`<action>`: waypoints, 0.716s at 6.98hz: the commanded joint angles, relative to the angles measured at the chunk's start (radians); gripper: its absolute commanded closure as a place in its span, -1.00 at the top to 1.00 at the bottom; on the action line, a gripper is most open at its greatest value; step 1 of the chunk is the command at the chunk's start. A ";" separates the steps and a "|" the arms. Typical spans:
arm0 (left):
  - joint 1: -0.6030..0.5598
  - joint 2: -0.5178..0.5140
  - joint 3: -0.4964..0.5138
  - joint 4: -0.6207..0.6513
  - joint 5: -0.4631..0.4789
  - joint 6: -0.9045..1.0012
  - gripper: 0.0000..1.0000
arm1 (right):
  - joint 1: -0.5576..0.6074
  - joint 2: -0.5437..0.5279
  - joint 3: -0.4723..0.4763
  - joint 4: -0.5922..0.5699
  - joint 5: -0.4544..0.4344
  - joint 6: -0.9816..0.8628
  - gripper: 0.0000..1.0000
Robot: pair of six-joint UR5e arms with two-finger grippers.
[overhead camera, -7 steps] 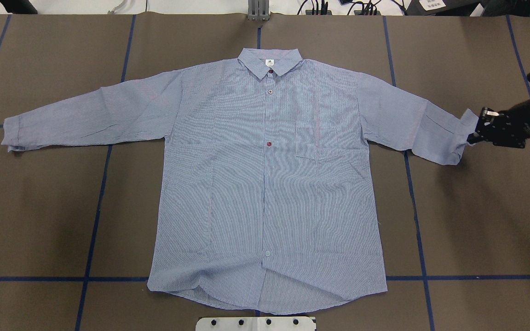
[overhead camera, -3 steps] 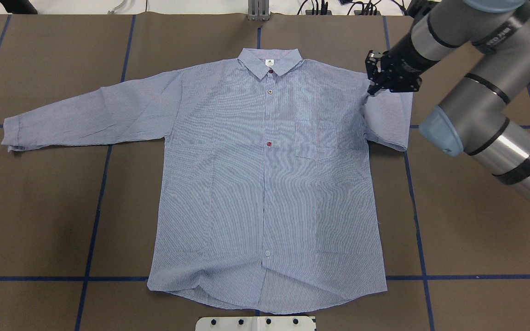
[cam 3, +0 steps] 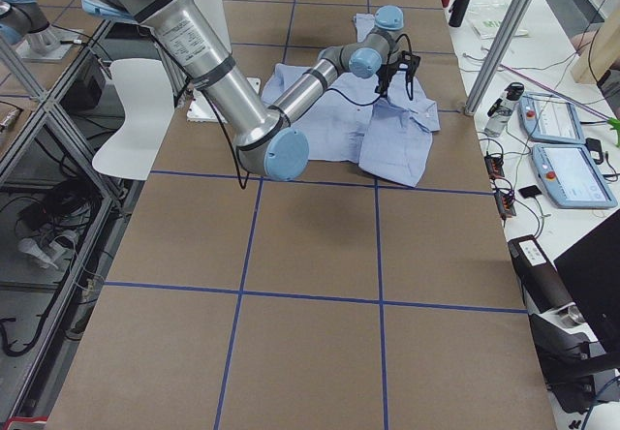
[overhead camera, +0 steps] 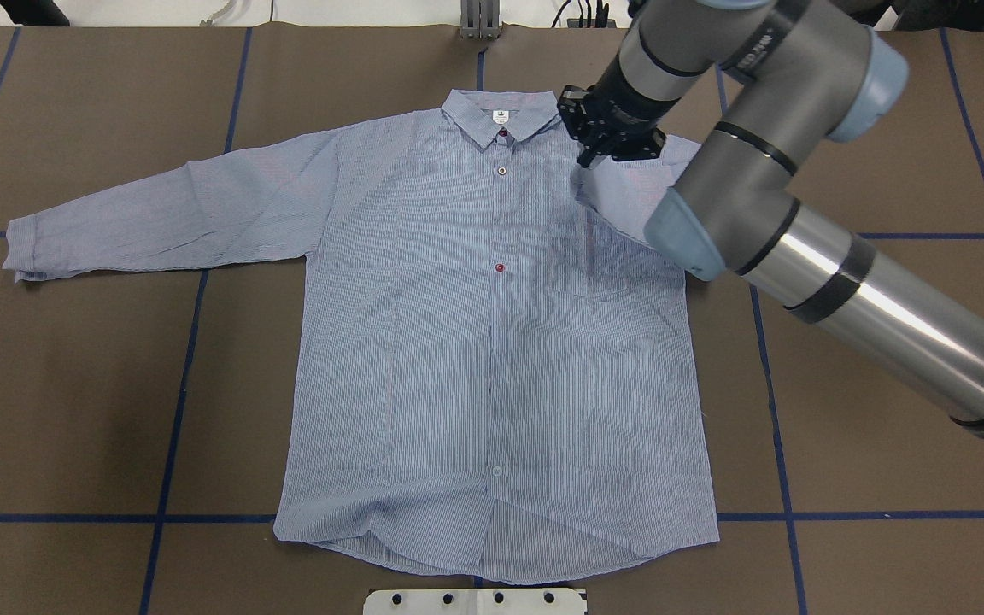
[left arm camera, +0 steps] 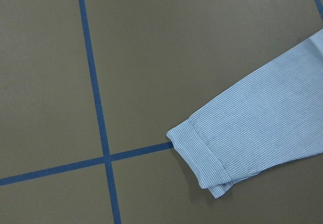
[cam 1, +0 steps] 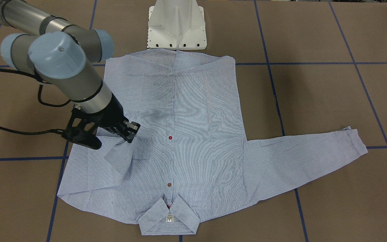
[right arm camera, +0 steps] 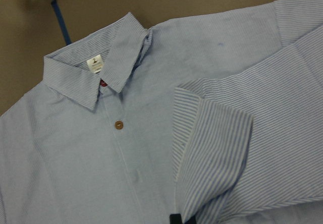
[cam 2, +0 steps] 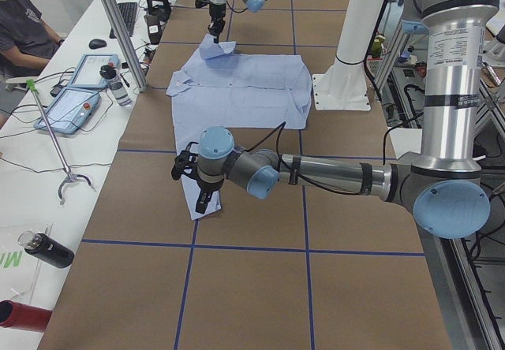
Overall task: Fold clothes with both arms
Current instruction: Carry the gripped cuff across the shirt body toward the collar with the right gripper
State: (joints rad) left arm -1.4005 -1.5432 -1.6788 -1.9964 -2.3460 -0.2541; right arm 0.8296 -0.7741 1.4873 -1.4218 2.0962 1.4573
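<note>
Pinching shirt cuff [cam 1: 119, 156], right hand [cam 1: 131, 136], label [overhead camera: 499, 116] unreadable

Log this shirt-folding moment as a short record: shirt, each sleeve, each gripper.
shirt: lies flat, front up
held sleeve: folded in over the chest, cuff lifted near the collar
other sleeve: stretched out flat
right gripper: shut on the held sleeve's cuff
left gripper: by the other sleeve's cuff; open or shut unclear
</note>
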 commanded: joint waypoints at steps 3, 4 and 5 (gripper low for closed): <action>0.000 -0.002 -0.002 -0.001 -0.007 0.002 0.99 | -0.121 0.219 -0.287 0.185 -0.133 0.081 -1.00; 0.000 -0.002 -0.002 -0.001 -0.007 0.001 0.99 | -0.127 0.240 -0.303 0.187 -0.134 0.083 -1.00; 0.000 -0.002 -0.001 -0.001 -0.007 0.002 1.00 | -0.133 0.271 -0.333 0.188 -0.134 0.083 -1.00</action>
State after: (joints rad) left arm -1.4005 -1.5447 -1.6810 -1.9972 -2.3531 -0.2525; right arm 0.7062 -0.5390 1.1918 -1.2451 1.9647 1.5369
